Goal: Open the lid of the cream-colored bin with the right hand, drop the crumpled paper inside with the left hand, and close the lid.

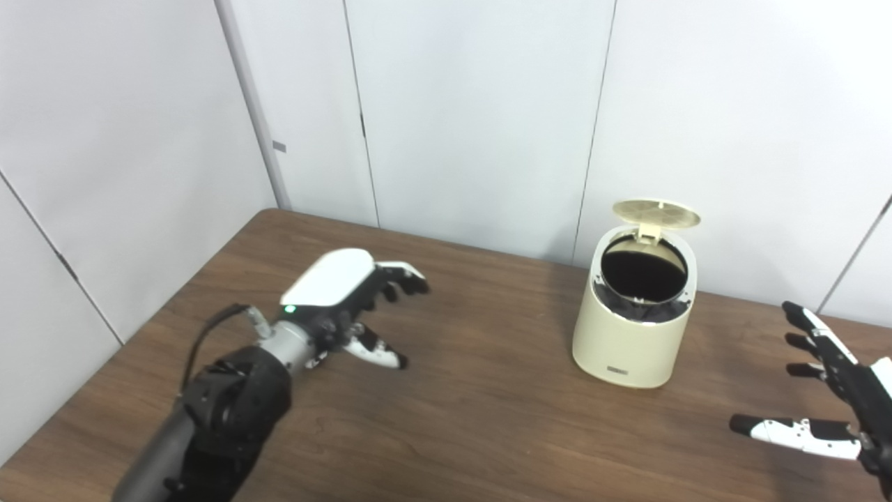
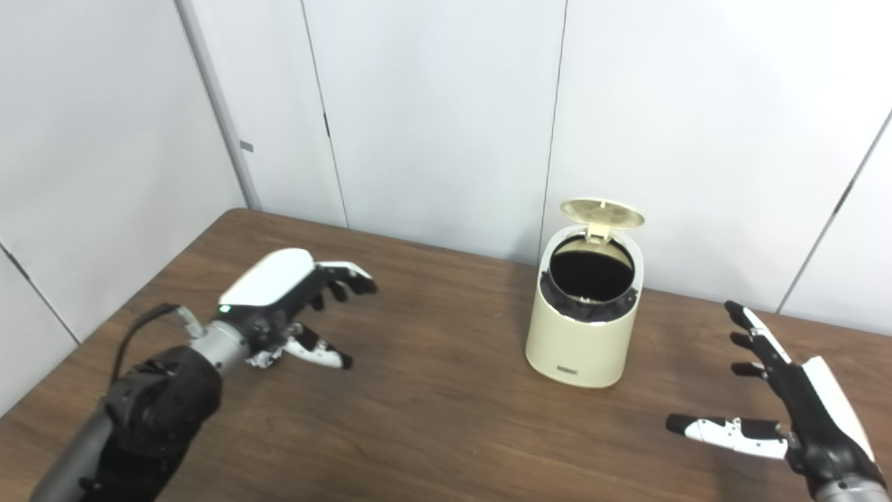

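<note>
Left eye view: my right hand (image 1: 836, 397) is cut off at the frame edge, fingers (image 1: 808, 324) spread, holding nothing, above the bench (image 1: 474, 418). The cream bin (image 1: 635, 314) stands between the hands, lid (image 1: 656, 213) up, its inside too dark to read.

Right eye view: my left hand (image 2: 289, 307) hovers palm down, fingers (image 2: 348, 273) loosely apart. Something white and crumpled (image 2: 263, 358) peeks beneath the palm; I can't tell whether it's the paper or whether the hand grips it.
</note>
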Tool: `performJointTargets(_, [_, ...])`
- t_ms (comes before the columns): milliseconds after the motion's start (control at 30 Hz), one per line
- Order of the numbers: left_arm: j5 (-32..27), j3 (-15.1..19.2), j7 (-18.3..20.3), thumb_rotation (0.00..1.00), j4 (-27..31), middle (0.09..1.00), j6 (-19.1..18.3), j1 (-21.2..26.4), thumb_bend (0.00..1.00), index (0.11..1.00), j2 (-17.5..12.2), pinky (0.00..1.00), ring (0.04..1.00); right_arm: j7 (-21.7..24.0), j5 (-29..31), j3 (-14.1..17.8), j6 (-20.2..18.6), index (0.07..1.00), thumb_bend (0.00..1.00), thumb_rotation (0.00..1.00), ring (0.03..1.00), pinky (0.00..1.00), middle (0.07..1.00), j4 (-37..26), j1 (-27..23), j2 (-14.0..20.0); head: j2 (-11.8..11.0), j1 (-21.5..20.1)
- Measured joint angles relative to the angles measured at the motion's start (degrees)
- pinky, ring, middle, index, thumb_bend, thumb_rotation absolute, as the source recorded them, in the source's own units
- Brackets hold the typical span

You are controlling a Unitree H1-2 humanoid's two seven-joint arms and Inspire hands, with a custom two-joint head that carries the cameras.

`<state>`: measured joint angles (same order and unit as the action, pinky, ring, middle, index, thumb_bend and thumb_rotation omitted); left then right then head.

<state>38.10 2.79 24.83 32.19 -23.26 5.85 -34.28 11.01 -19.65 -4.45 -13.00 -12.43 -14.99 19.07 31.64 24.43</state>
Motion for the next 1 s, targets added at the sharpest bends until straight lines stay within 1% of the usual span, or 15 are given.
performJointTargets(67, [0.48, 1.33, -0.53, 0.00, -1.51, 0.757, 0.36, -1.21, 0.83, 0.755, -0.29, 0.60, 0.711, 0.00, -0.69, -0.24, 0.00, 0.946, 0.84, 0.26, 0.871, 0.71, 0.941, 0.00, -0.12, 0.00, 0.26, 0.00])
performJointTargets(133, [2.06, 1.55, -0.65, 0.00, -3.20, 0.778, 0.65, -2.49, 0.82, 0.771, -1.27, 0.62, 0.733, 0.01, -0.89, -0.26, 0.01, 0.944, 0.85, 0.24, 0.869, 0.71, 0.940, 0.00, -0.11, 0.00, 0.26, 0.00])
performJointTargets(233, [3.44, 2.04, -1.44, 0.00, -5.50, 0.760, 2.27, -3.58, 0.85, 0.756, -2.76, 0.60, 0.708, 0.01, -0.90, -0.25, 0.04, 0.944, 0.85, 0.26, 0.862, 0.69, 0.937, 0.02, -0.11, 0.01, 0.35, 0.09])
performJointTargets(367, [4.10, 3.05, -2.20, 0.00, -7.97, 0.771, 3.40, -3.58, 0.85, 0.758, -4.04, 0.65, 0.741, 0.01, -0.90, -0.25, 0.04, 0.945, 0.85, 0.25, 0.876, 0.71, 0.942, 0.03, -0.12, 0.01, 0.44, 0.09])
performJointTargets(433, [4.17, 3.16, -1.71, 0.00, -8.14, 0.788, 3.28, -3.57, 0.85, 0.763, -4.38, 0.69, 0.772, 0.01, -0.74, -0.20, 0.04, 0.945, 0.85, 0.24, 0.878, 0.72, 0.941, 0.05, -0.12, 0.01, 0.44, 0.09])
performJointTargets(500, [4.25, 3.05, -1.08, 0.00, -8.36, 0.792, 3.22, -3.54, 0.85, 0.762, -4.94, 0.70, 0.782, 0.01, -0.34, -0.13, 0.04, 0.954, 0.85, 0.23, 0.887, 0.74, 0.945, 0.06, -0.14, -0.02, 0.44, 0.09])
performJointTargets(667, [5.33, 2.74, -0.14, 0.00, -10.41, 0.784, 3.30, -3.35, 0.88, 0.750, -6.08, 0.69, 0.785, 0.02, 0.94, 0.45, 0.02, 0.967, 0.85, 0.20, 0.893, 0.76, 0.954, 0.28, -0.16, -0.04, 0.53, 0.00])
performJointTargets(767, [5.35, 2.72, -0.64, 0.00, -12.15, 0.777, 4.65, -3.36, 0.89, 0.743, -6.19, 0.69, 0.779, 0.02, 1.28, 0.44, 0.01, 0.966, 0.85, 0.20, 0.895, 0.76, 0.957, 0.28, -0.20, -0.13, 0.53, -0.09])
performJointTargets(833, [5.38, 2.72, -1.93, 0.00, -13.68, 0.761, 5.89, -3.42, 0.92, 0.730, -6.20, 0.65, 0.755, 0.02, 1.29, 0.43, 0.02, 0.964, 0.85, 0.22, 0.891, 0.75, 0.950, 0.28, -0.19, -0.08, 0.53, -0.09])
performJointTargets(933, [5.59, 2.67, -3.93, 0.00, -15.42, 0.760, 8.03, -3.42, 0.92, 0.729, -6.19, 0.63, 0.741, 0.01, 1.10, 0.29, 0.04, 0.959, 0.85, 0.23, 0.886, 0.73, 0.945, 0.28, -0.19, -0.08, 0.61, 0.00])
performJointTargets(1000, [6.36, 2.53, -4.27, 0.00, -15.66, 0.759, 8.39, -3.42, 0.91, 0.729, -6.18, 0.62, 0.733, 0.01, 1.03, 0.28, 0.12, 0.959, 0.85, 0.23, 0.892, 0.73, 0.948, 0.31, -0.19, -0.07, 0.79, 0.00])
